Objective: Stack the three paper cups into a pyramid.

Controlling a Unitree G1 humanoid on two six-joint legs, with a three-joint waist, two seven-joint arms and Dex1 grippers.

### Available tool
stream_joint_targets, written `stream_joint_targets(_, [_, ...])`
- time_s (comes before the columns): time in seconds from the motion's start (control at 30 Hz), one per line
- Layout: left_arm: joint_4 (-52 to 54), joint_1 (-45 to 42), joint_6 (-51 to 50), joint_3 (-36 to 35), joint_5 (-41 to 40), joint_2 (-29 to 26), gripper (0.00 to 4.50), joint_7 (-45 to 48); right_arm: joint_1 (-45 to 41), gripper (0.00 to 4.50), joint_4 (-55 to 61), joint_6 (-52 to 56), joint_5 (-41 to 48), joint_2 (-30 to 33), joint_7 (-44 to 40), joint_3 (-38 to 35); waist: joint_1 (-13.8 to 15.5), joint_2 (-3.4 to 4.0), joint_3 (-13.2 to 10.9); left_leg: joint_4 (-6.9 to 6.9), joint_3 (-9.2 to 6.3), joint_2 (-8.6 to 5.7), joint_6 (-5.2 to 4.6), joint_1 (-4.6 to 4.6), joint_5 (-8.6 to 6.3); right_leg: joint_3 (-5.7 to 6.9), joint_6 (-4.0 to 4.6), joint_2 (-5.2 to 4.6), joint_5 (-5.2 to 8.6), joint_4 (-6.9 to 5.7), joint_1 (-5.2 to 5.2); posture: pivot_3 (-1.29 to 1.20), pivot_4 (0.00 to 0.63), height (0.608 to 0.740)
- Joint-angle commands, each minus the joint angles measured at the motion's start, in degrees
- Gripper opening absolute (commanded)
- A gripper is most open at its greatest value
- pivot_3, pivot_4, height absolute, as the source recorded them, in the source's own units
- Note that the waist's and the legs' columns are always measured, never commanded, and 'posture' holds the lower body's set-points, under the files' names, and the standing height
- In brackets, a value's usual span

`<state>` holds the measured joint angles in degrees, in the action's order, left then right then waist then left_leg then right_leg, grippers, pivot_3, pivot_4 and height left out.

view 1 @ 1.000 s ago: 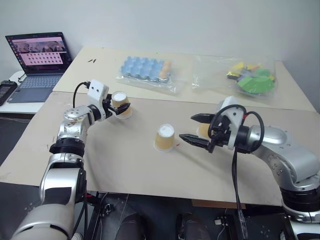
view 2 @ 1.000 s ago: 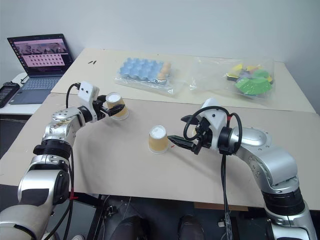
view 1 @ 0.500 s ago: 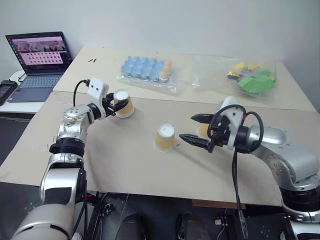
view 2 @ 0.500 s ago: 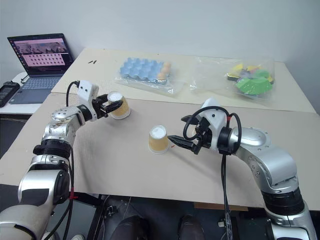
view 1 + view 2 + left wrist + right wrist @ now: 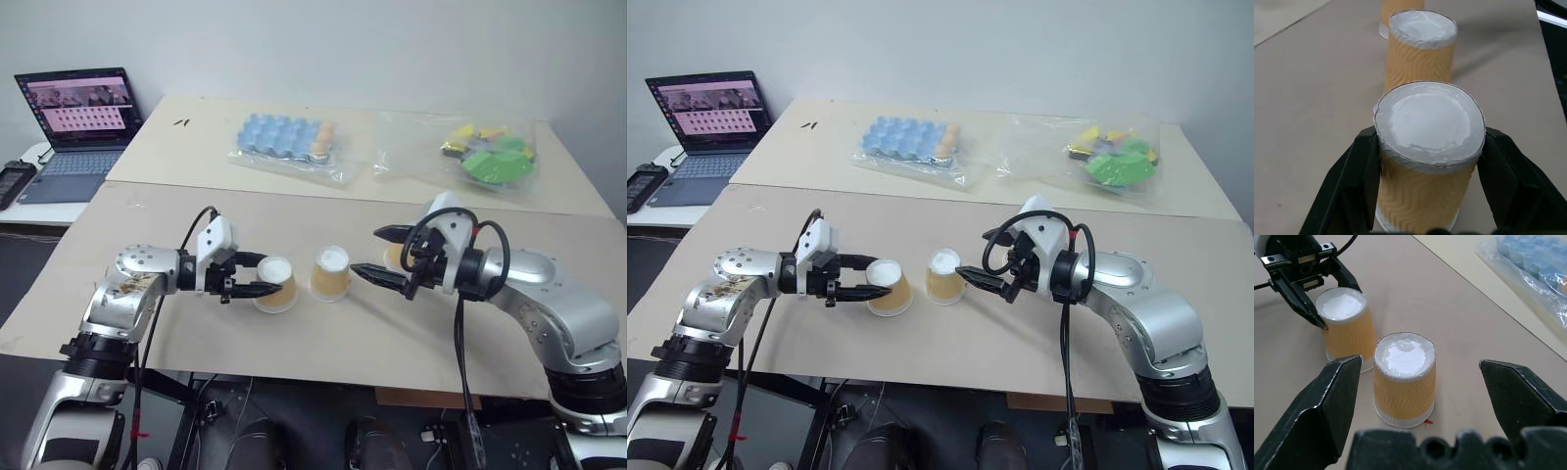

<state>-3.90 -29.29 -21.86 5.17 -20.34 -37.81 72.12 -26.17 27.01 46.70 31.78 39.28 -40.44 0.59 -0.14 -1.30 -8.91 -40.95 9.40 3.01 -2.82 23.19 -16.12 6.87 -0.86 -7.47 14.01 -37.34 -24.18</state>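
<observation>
Three tan paper cups stand upside down in a rough row on the brown table (image 5: pixel 245 343). My left gripper (image 5: pixel 257 276) is shut on the leftmost cup (image 5: pixel 275 284), its black fingers (image 5: pixel 1359 171) pressing both sides; this cup sits low at the table surface, close beside the middle cup (image 5: pixel 330 273). The middle cup stands free in front of my right gripper (image 5: pixel 367 252), which is open with its fingers (image 5: pixel 1327 401) spread wide to the cup's right. The third cup (image 5: pixel 397 257) is partly hidden behind the right gripper.
A bagged blue tray of cells (image 5: pixel 284 137) and a bag of colourful pieces (image 5: pixel 490 152) lie at the back of the far table. An open laptop (image 5: pixel 73 108) stands at the far left. The table's front edge runs just below both arms.
My left gripper closed on the far-left cup, then carried it toward me and rightward, down beside the middle cup. The right arm and the third cup stayed put; the middle cup shifted slightly to the right.
</observation>
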Motion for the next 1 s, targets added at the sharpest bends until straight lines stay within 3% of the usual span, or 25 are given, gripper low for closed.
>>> stream_joint_targets(0.03, [0.3,-2.2,-0.1,0.9,0.1,1.8,2.39,-1.2,0.1,4.50,2.2,-0.8,0.1,0.5,0.5,-1.9,0.2,0.00,0.0,0.00,0.00,-0.01,-0.01,0.02,0.00,0.01,0.00,0.00,0.00,0.00,0.00,0.00,0.150,0.733])
stream_joint_targets(0.83, [-18.6,-10.1,14.7,5.2,8.6,7.7,2.39,-3.9,1.2,4.50,4.0,0.2,1.9,2.2,1.5,-4.0,0.8,-0.01,0.0,-0.02,0.00,-0.07,-0.04,0.00,0.01,0.05,0.00,0.03,-0.01,0.05,0.05,0.00,0.150,0.733])
stream_joint_targets(0.9, [-19.0,-10.2,15.2,4.8,8.2,8.2,3.36,-3.7,1.4,4.50,4.2,0.3,2.0,2.3,1.6,-4.3,0.8,-0.01,0.0,-0.03,-0.01,-0.08,-0.05,0.01,0.01,0.05,0.00,0.02,-0.01,0.05,0.05,0.00,0.150,0.733])
stream_joint_targets(1.0, [-17.3,-9.9,14.2,4.0,7.5,8.0,4.35,-3.3,1.8,4.50,4.4,0.6,2.2,2.6,1.8,-4.7,0.7,-0.02,0.0,-0.02,0.00,-0.08,-0.06,0.09,0.01,0.05,-0.01,0.02,-0.01,0.06,-0.03,0.00,0.150,0.733])
